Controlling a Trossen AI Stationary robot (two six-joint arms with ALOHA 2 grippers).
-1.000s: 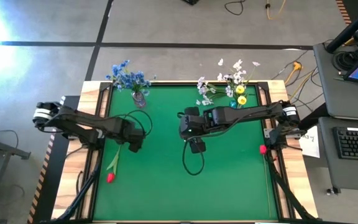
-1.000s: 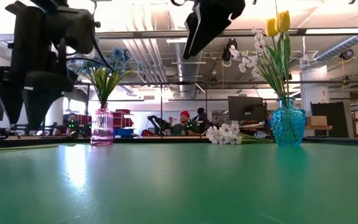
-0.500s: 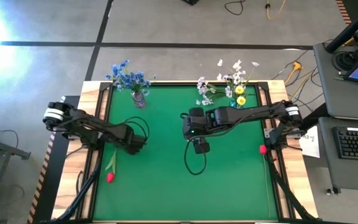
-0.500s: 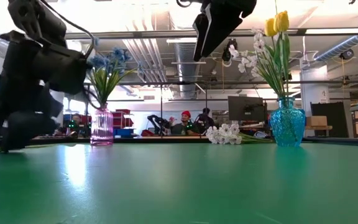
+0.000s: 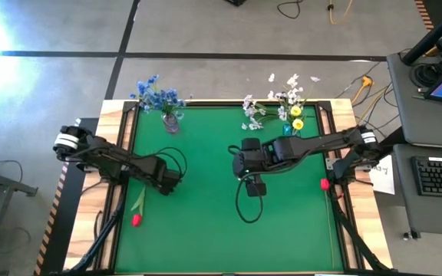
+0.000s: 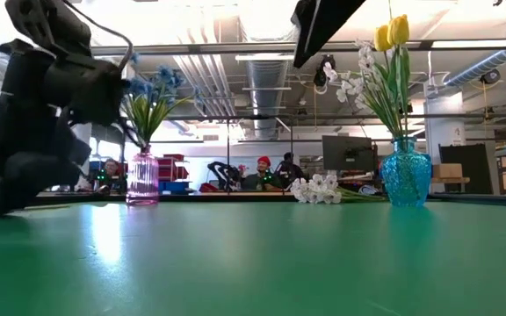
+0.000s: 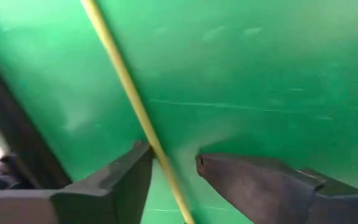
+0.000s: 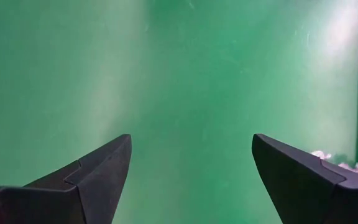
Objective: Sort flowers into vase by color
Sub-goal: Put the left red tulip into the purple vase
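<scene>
Left gripper (image 7: 171, 163): low on the bench (image 5: 206, 230) at 9 o'clock, jaws apart, straddling the stem (image 7: 126, 87).
Red tulip (image 5: 136, 218): lying at 8 o'clock, head toward the near edge.
Handling: judged light, thin, springy; best pinched mid-stem, not the bloom.
Right gripper (image 8: 191, 162): raised near centre, jaws wide, empty.

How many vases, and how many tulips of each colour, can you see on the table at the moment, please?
Vases: 2, a pink vase and a blue vase.
Yellow tulips: 2, both in the blue vase.
Red tulips: 2, both lying loose, one at the left and one at the right edge.
Total: 6.
</scene>
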